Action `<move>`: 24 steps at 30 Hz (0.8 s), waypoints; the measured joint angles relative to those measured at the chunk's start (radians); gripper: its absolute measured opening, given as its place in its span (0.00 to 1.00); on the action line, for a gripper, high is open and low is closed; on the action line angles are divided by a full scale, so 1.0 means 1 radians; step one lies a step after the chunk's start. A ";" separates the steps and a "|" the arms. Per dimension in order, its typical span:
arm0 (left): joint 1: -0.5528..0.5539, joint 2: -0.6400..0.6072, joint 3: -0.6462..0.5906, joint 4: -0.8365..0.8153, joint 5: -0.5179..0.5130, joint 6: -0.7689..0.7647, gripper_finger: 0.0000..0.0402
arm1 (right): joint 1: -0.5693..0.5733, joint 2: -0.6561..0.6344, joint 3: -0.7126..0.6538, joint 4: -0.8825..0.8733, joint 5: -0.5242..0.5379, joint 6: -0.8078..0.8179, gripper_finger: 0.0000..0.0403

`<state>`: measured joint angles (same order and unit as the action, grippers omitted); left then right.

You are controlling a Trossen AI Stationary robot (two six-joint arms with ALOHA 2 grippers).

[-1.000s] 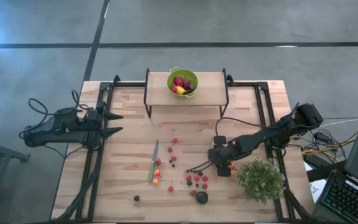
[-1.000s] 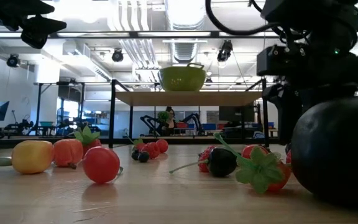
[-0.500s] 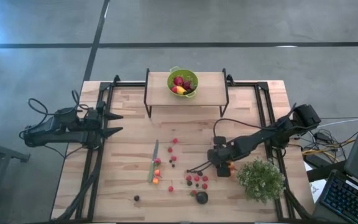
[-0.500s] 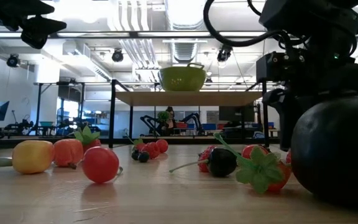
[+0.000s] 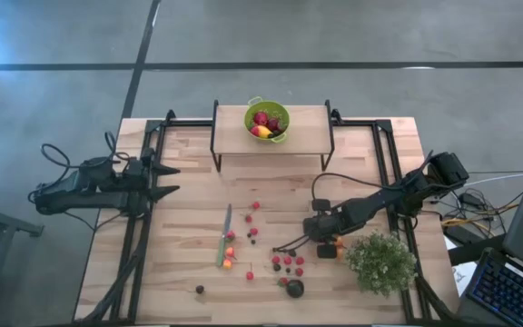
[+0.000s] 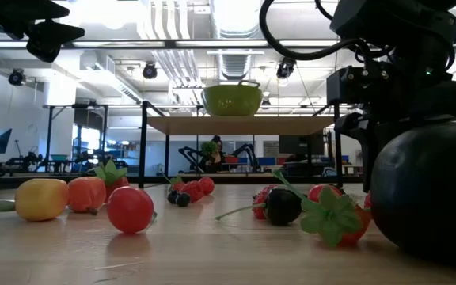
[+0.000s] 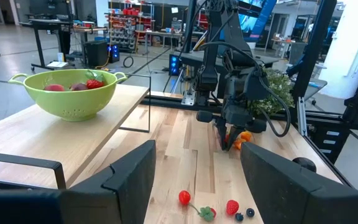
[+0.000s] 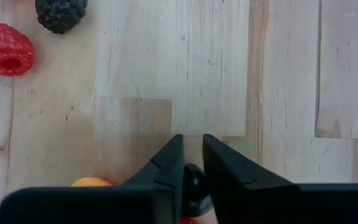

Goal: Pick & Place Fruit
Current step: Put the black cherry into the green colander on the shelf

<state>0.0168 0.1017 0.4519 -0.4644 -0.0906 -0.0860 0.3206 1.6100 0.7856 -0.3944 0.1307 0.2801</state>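
Note:
Small fruit lies scattered on the wooden table: red berries [image 5: 287, 261], dark ones, orange pieces [image 5: 229, 252] and one big dark round fruit [image 5: 295, 288] near the front edge. My right gripper [image 5: 327, 245] points steeply down at the table beside the plant, shut on a small dark round piece [image 8: 194, 183]. An orange piece [image 8: 91, 182] lies right beside its fingers. My left gripper [image 5: 172, 180] hangs open above the table's left side, far from the fruit. A green colander [image 5: 267, 119] with fruit in it stands on the raised shelf at the back. My right gripper pinches the small dark round piece [image 8: 194, 185] between its two fingers, a little behind their tips. The fingers come from above, slanting steeply down. The piece is low at the tabletop; whether it rests on the wood I cannot tell.
A slim green-handled knife [image 5: 224, 234] lies left of the fruit. A bushy pale-green plant [image 5: 381, 261] stands close to my right gripper, toward the table's right. The black shelf frame [image 5: 214, 145] spans the back middle. Bare wood lies between the shelf and the fruit.
My right gripper has stayed over the same spot beside the plant and its fingers have drawn together on the small dark piece. The scattered fruit has not moved.

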 joint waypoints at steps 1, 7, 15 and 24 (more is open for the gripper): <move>0.000 0.000 0.000 0.000 0.000 0.000 0.60 | 0.000 0.000 0.000 0.001 0.000 0.000 0.09; 0.000 0.000 0.000 0.000 0.000 0.000 0.60 | 0.000 0.000 0.000 0.017 0.001 0.001 0.04; 0.000 0.000 0.000 0.000 0.000 0.000 0.60 | -0.003 0.000 0.060 -0.024 0.002 0.015 0.13; 0.000 0.000 0.000 0.000 0.000 0.000 0.60 | -0.003 0.000 0.110 -0.155 0.004 0.150 0.33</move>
<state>0.0166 0.1017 0.4519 -0.4645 -0.0906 -0.0860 0.3172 1.6096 0.8958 -0.5492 0.1343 0.4305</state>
